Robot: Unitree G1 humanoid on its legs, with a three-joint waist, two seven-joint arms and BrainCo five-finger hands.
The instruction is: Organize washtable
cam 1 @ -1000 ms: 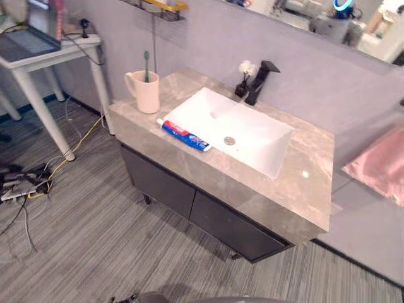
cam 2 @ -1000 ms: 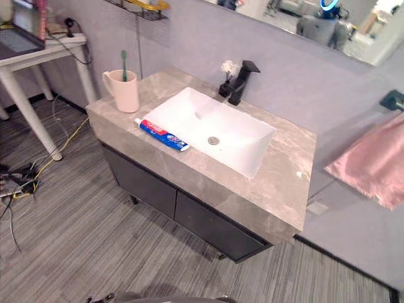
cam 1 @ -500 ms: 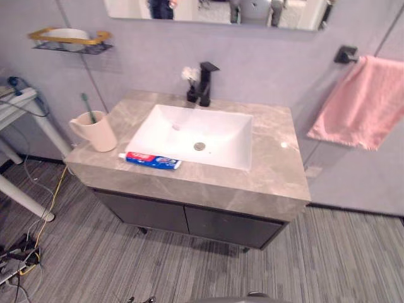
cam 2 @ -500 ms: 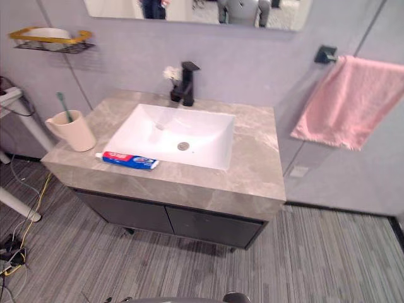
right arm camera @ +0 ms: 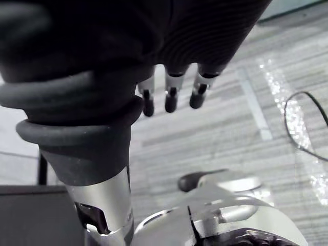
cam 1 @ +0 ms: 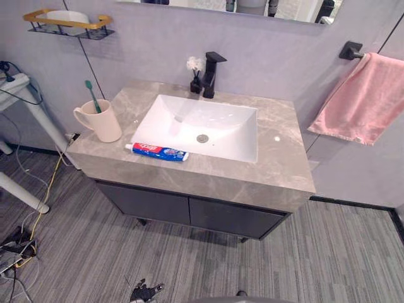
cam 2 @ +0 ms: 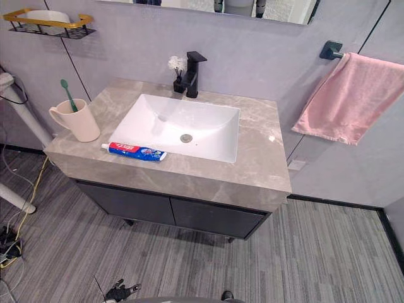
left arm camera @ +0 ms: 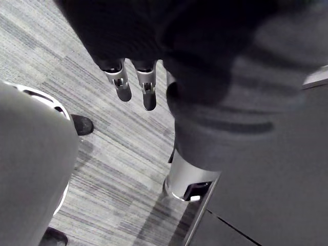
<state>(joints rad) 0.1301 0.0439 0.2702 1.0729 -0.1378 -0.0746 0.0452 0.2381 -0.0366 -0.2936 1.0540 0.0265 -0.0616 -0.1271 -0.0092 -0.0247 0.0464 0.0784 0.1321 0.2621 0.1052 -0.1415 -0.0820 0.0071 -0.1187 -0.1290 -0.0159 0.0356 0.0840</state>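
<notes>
Table (cam 1: 278, 165): grey stone top over dark cupboard doors. I stand back from it and have nothing in reach.
Left hand (left arm camera: 147, 88): hangs at my side with fingers straight and apart, pointing at the floor, holding nothing.
Right hand (right arm camera: 172, 93): likewise hanging, fingers straight and apart, nothing in it.
Toothpaste (cam 1: 156, 151): lies flat on the table's front strip, just beside the sink's near rim, cap end toward the cup. I judge it the loose item to tidy.
Cup (cam 1: 108, 123): cream, handled, upright near the table's left corner. It holds the green toothbrush (cam 1: 92, 95), head up and leaning. There is room, I judge, for the tube as well.
Sink (cam 1: 235, 126): white basin with a drain in the middle and nothing lying in it.
Faucet (cam 1: 210, 72): black, at the back rim, with a small flower vase (cam 1: 195, 71) just beside it.
Wall shelf (cam 1: 95, 24): gold-rimmed, up on the wall left of the table. It holds a white dish (cam 1: 63, 15), contents hidden.
Towel (cam 1: 363, 98): pink, hung from a dark wall bar, right of the table.
</notes>
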